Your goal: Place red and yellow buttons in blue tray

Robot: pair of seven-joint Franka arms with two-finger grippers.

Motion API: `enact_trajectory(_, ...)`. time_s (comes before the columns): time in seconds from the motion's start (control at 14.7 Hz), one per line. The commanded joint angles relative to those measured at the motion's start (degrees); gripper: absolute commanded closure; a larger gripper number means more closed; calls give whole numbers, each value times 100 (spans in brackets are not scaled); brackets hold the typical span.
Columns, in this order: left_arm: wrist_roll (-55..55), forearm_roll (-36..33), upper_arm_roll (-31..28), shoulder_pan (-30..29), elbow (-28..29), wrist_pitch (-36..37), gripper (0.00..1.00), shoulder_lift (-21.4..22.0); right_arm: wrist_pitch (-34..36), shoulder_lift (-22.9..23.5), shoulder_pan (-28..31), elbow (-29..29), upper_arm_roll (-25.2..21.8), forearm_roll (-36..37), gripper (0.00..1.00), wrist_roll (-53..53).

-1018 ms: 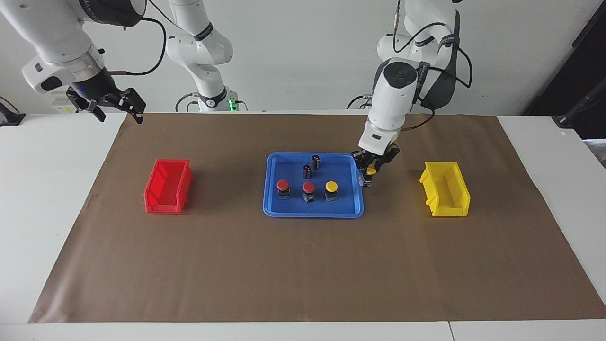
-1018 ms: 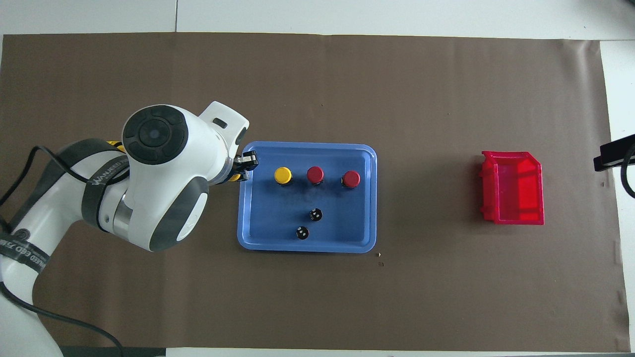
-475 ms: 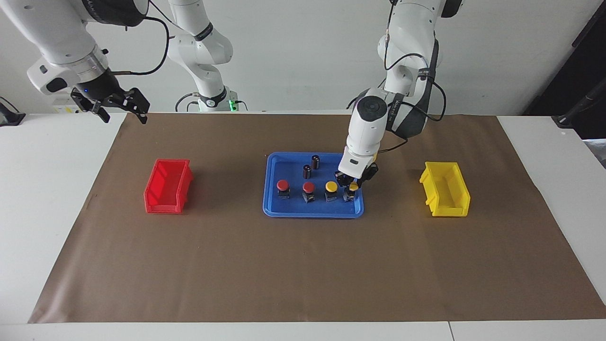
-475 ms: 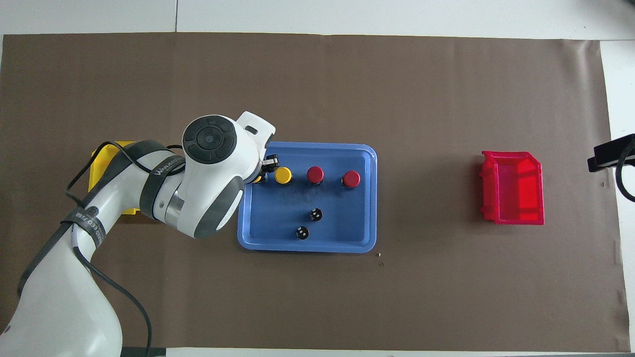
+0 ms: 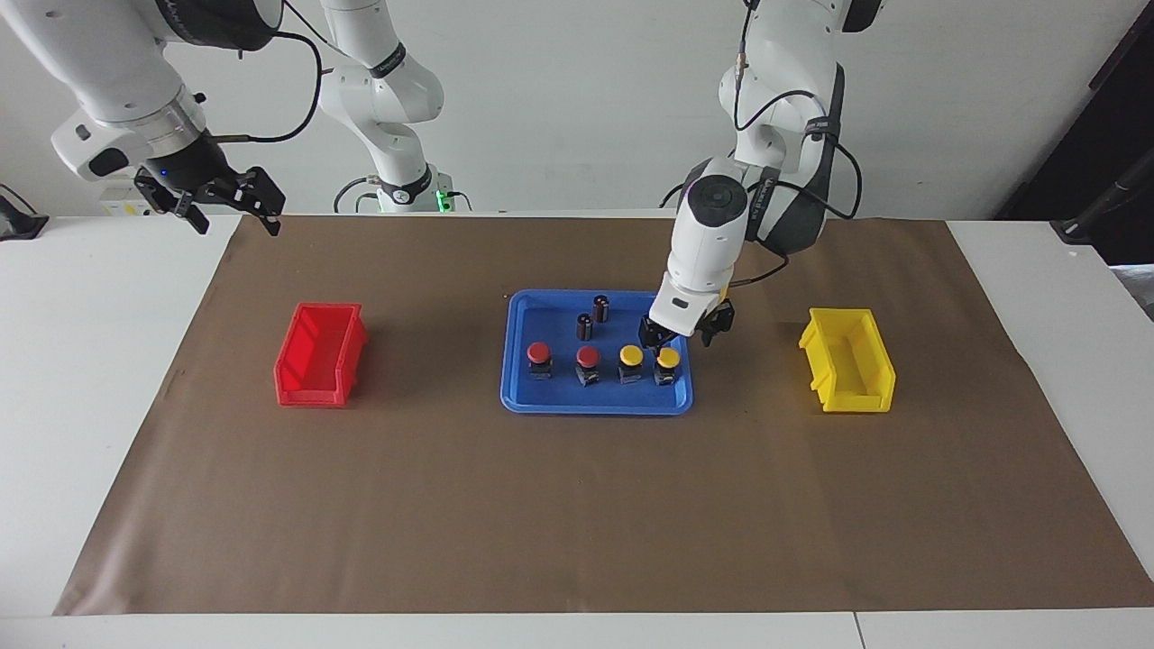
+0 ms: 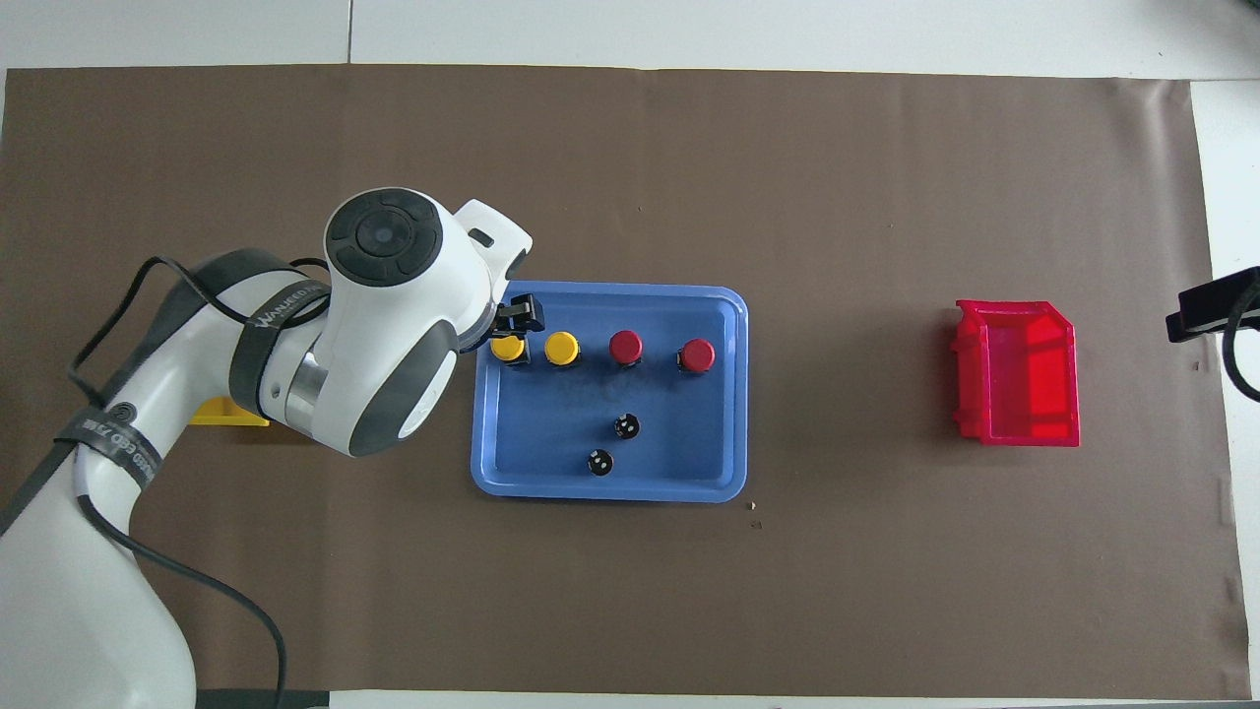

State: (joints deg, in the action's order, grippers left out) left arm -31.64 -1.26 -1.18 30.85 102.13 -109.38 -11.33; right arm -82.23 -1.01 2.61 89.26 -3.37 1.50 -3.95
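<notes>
The left hand (image 5: 685,336) hangs open just above the end yellow button (image 5: 668,358) in the blue tray (image 5: 595,404); any sideways drift risks toppling it. The right hand (image 5: 214,200), open, waits over the worktop's edge.

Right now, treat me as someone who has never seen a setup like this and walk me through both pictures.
Two white robot arms work at a table covered with brown paper. One picture looks at them from across the table; the other looks steeply down from above their end.

In the middle lies a blue tray. In it stands a row of four push buttons: two red buttons and two yellow buttons, plus two small dark cylinders nearer the robots. A red bin and a yellow bin sit at either end.

The left hand hangs open just above the end yellow button, holding nothing. The right hand waits, open, over the table's edge.
</notes>
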Motion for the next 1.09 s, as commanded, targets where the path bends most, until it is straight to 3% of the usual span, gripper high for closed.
enact_trajectory(0.0,1226,-6,-40,-456,-535,1162,0,428,-4,-66,20,83,-6,-62,0,-150)
enact_trajectory(0.27,2529,-15,-40,-1554,-641,1673,0,1140,14,-66,20,83,-6,-54,0,-124)
enact_trajectory(0.48,3136,-6,-40,-2249,-922,2025,0,1212,-12,-66,20,74,-6,8,0,-115)
enact_trajectory(0.68,3909,-23,-49,-2460,-1160,2263,0,1212,-12,-66,20,83,3,-1,0,-141)
enact_trajectory(1.02,4008,-32,-58,-2514,-1187,2307,0,1229,-12,-66,20,83,3,-1,0,-150)
